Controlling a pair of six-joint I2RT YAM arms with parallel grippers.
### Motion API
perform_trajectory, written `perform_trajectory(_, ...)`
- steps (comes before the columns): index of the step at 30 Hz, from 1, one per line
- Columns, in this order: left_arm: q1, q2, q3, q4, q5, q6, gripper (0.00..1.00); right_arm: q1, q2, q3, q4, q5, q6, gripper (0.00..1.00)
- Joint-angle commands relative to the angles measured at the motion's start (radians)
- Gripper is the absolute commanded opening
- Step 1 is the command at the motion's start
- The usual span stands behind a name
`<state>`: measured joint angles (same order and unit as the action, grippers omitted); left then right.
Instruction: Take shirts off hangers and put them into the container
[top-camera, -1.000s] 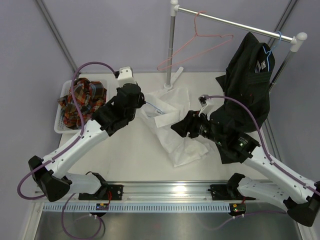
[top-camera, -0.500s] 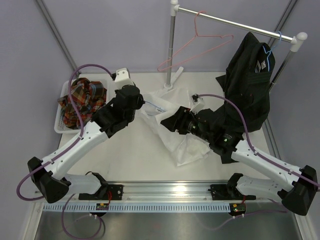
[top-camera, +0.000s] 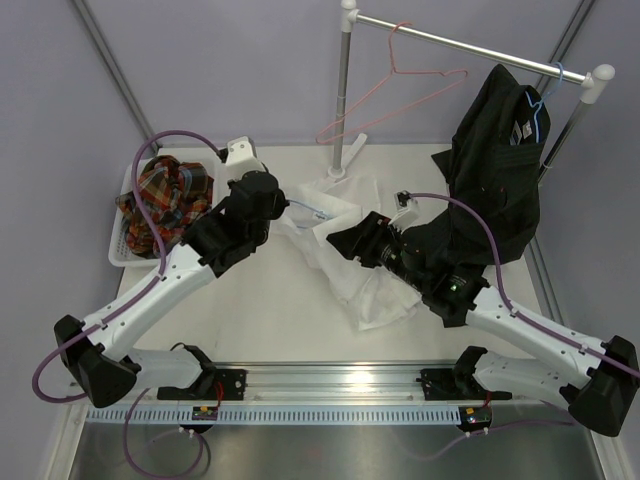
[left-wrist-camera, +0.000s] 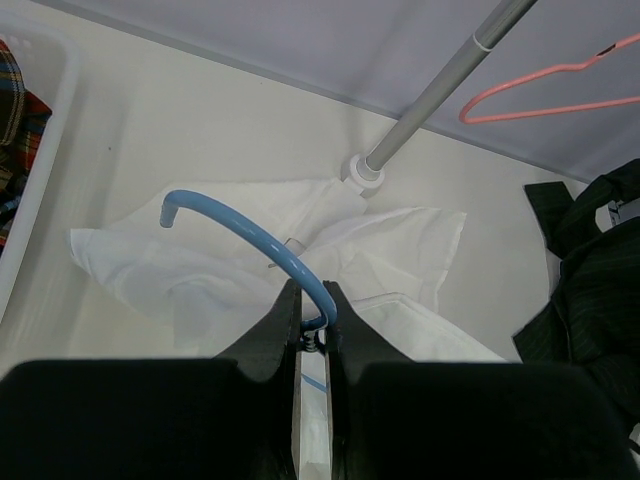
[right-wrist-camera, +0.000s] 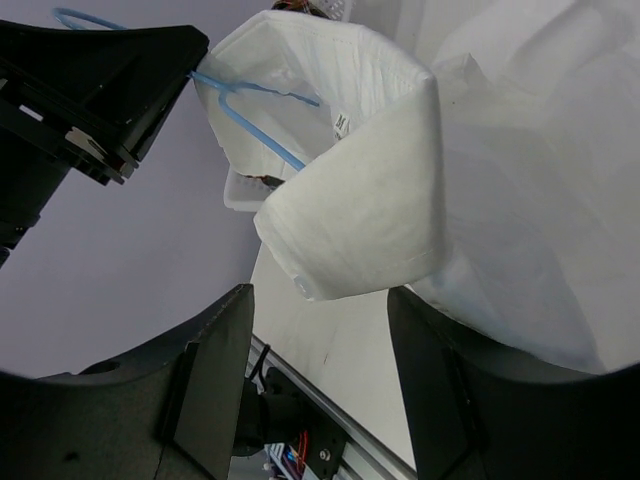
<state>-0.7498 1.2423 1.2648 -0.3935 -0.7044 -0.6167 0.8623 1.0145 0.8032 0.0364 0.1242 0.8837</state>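
Observation:
The white shirt (top-camera: 355, 275) lies crumpled mid-table with a light blue hanger (left-wrist-camera: 250, 232) still inside its collar. My left gripper (top-camera: 286, 208) is shut on that hanger's neck just below the hook (left-wrist-camera: 312, 318). My right gripper (top-camera: 335, 240) is open, its fingers (right-wrist-camera: 215, 380) either side of the raised white collar (right-wrist-camera: 360, 190), which sits just ahead of the tips. The blue wire (right-wrist-camera: 262, 127) runs into the collar. The plaid shirt (top-camera: 160, 200) fills the white container (top-camera: 118, 255) at the left. The black shirt (top-camera: 500, 170) hangs on another blue hanger (top-camera: 540, 105).
The chrome rail (top-camera: 470, 45) crosses the back right on an upright post (top-camera: 343, 100) that stands just behind the white shirt. An empty pink hanger (top-camera: 395, 85) hangs from it. The black shirt drapes down behind my right arm.
My right gripper has moved left toward the collar and the left gripper, its jaws opening a little. The white shirt lies nearly as before. The left arm has hardly shifted.

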Motion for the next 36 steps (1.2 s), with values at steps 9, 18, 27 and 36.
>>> perform_trajectory(9, -0.005, -0.053, -0.024, 0.105, -0.037, -0.052, 0.0, 0.009, 0.055, 0.013, 0.112, 0.103, 0.015, 0.35)
perform_trajectory(18, 0.013, -0.076, -0.042, 0.111, -0.063, -0.044, 0.0, 0.009, -0.094, -0.067, -0.027, 0.202, 0.014, 0.0)
perform_trajectory(27, 0.058, -0.098, -0.044, 0.11, -0.038, -0.046, 0.0, 0.006, -0.327, -0.188, -0.217, 0.304, 0.021, 0.0)
perform_trajectory(36, 0.102, -0.139, -0.068, 0.108, -0.003, -0.034, 0.0, 0.006, -0.433, -0.22, -0.346, 0.356, 0.014, 0.0)
